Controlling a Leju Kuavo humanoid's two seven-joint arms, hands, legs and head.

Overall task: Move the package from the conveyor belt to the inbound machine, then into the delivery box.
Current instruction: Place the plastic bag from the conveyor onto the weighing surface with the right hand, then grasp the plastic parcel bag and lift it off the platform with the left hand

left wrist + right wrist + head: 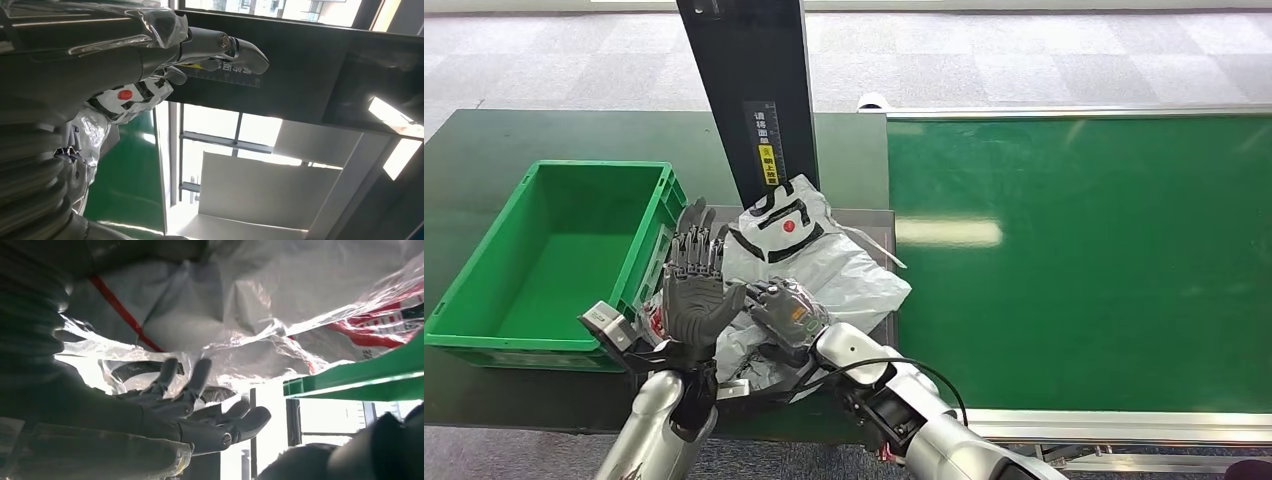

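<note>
Presently, the package (pixel 819 262), a crinkled white plastic bag printed with black bands and a red dot, lies on the grey platform (pixel 876 222) of the inbound machine, at the foot of the machine's black upright post (pixel 749 90), which carries a ruled scale and a yellow label. The platform sits between the green delivery box (pixel 544 262) on one side and the green conveyor belt (pixel 1084 255) on the other; the package touches neither the belt surface nor the interior of the box, though its near edge overhangs the platform toward the robot. The left hand (pixel 692 285) stands upright against the box-side edge of the package, palm facing the bag, fingers extended and apart; it grips nothing. In the left wrist view the extended fingers (pixel 235 47) lie along the bag's printed face, with the post's scale just behind. The right hand (pixel 792 312) rests at the near side of the package, on top of the plastic. The right wrist view shows its fingers (pixel 220 422) spread and only lightly curved above the bag's folds, apparently resting on the bag rather than clasping it, though loose film obscures the contact. The box rests on a dark green table (pixel 484 160).
</note>
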